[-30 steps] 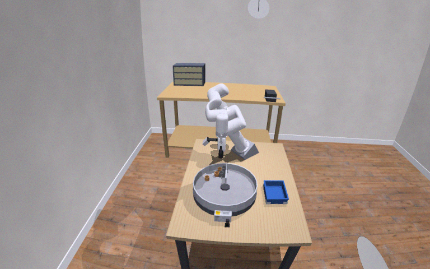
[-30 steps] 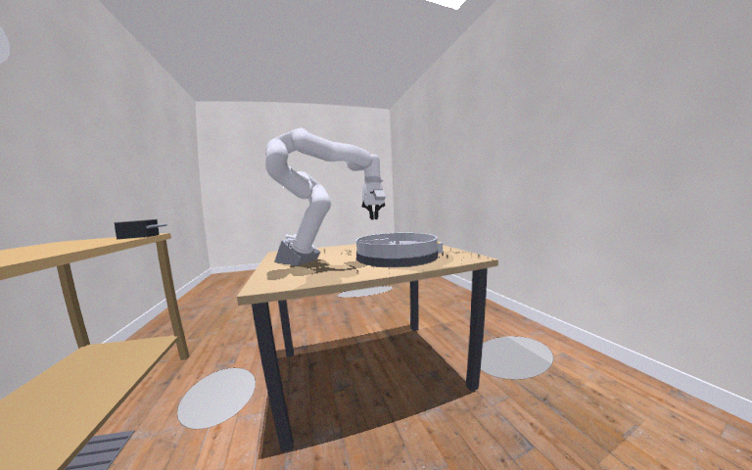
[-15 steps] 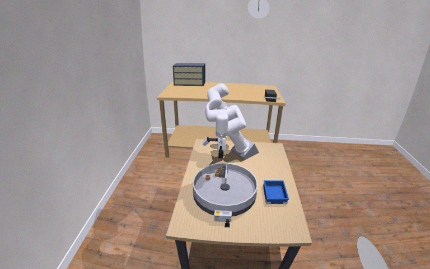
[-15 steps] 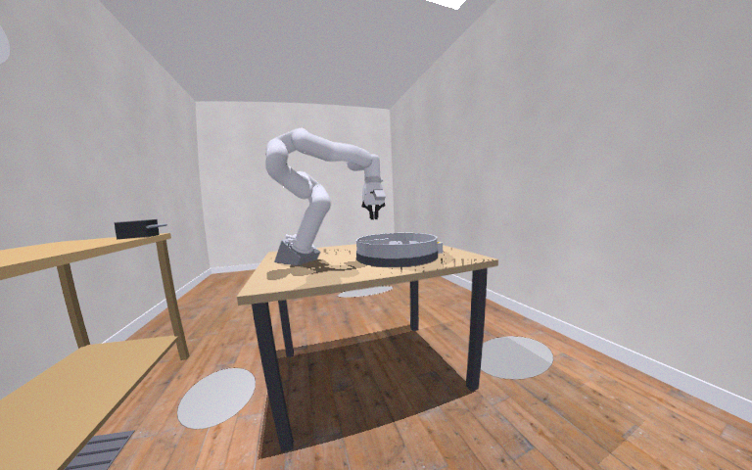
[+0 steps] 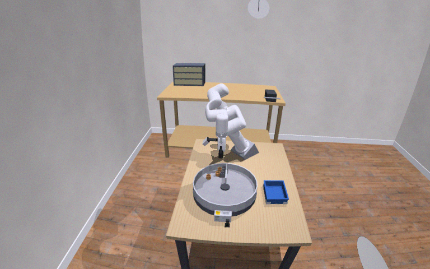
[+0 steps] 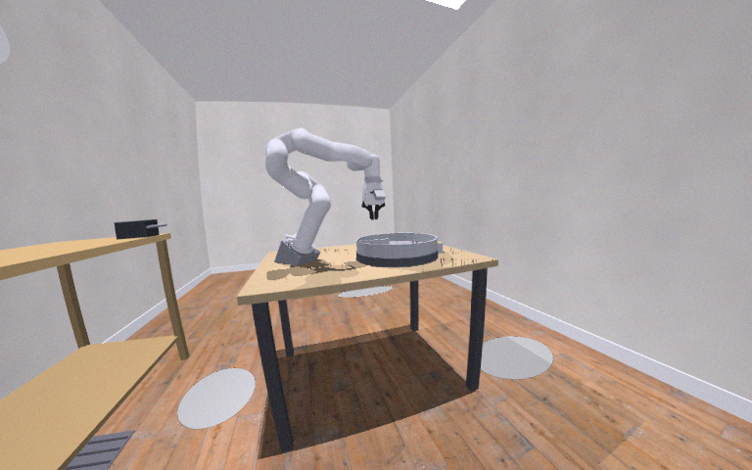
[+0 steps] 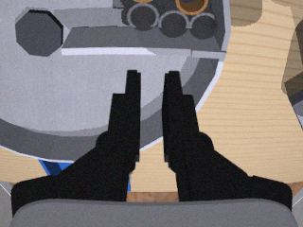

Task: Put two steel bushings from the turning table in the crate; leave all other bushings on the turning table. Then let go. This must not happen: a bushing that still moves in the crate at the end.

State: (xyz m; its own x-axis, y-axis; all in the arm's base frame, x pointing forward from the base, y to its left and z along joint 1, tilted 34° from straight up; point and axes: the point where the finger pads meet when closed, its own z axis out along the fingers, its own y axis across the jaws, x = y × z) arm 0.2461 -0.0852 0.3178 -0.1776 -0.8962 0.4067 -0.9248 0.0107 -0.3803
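My gripper point(image 5: 220, 157) point(image 6: 373, 218) point(image 7: 151, 90) hangs above the turning table's rear part. Its fingers stand a narrow gap apart with nothing between them. The turning table point(image 5: 224, 203) point(image 6: 398, 251) is a round grey tray with a high wall. In the wrist view, three grey steel bushings stand close together beside the fixed bar: one steel bushing point(image 7: 143, 5), a second steel bushing point(image 7: 173, 12) and a third steel bushing point(image 7: 204, 14). An orange-brown bushing point(image 7: 191, 13) stands beside them; another orange-brown bushing point(image 5: 208, 176) stands farther left. The blue crate point(image 5: 276, 201) looks empty.
A bar point(image 5: 224, 179) point(image 7: 109, 51) reaches from the table's wall towards its dark hub point(image 5: 225, 187) point(image 7: 39, 32). A control box point(image 5: 222, 216) stands at the front. The crate is right of the turning table. A shelf bench point(image 5: 244, 91) with a drawer cabinet point(image 5: 188, 75) stands behind.
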